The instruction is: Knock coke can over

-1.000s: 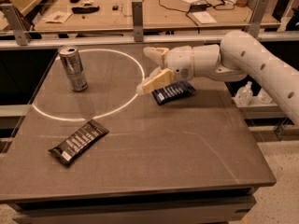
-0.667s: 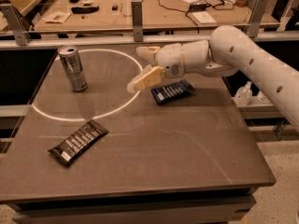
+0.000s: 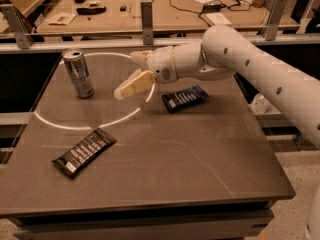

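Toppling pending: slim silvery-grey metal coke can (image 3: pixel 78 74) stands upright on dark grey worktop (image 3: pixel 175 154), cream-fingered claw (image 3: pixel 126 74), spread wide and empty, hovering near but apart.

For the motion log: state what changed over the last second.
The tool, open, moved left over the table toward the coke can; it is now right of the can, apart from it, holding nothing. The coke can stayed upright in place; the black wrapper and the blue wrapper did not move.
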You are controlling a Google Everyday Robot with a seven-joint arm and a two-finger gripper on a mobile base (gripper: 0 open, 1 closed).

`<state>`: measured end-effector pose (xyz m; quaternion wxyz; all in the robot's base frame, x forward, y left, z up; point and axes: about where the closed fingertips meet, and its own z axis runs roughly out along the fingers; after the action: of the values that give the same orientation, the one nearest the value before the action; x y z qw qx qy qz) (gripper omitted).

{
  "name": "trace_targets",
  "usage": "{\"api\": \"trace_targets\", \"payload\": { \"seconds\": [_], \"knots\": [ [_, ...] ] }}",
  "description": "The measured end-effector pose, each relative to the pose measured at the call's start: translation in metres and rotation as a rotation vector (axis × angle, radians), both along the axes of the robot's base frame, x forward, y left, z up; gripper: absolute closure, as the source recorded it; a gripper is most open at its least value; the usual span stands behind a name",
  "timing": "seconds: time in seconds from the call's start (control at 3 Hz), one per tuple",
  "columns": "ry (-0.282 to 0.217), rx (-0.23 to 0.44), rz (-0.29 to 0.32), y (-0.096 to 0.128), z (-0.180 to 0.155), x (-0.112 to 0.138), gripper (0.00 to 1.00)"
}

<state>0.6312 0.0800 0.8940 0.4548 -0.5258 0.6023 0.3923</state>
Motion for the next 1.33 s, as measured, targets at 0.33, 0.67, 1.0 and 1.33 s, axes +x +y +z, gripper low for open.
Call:
{"api": "trace_targets", "payload": {
  "seconds": [0.33,0.67,1.0,1.33],
  "knots": [
    [0.008,0.035,0.018,0.028,0.0,0.003,0.0],
    [-0.001,0.034,0.019,0.049,0.003,0.006,0.0],
    [-0.005,0.042,0.019,0.069,0.003,0.01,0.0],
    [-0.004,0.05,0.01,0.083,0.0,0.019,0.0]
  ]
}}
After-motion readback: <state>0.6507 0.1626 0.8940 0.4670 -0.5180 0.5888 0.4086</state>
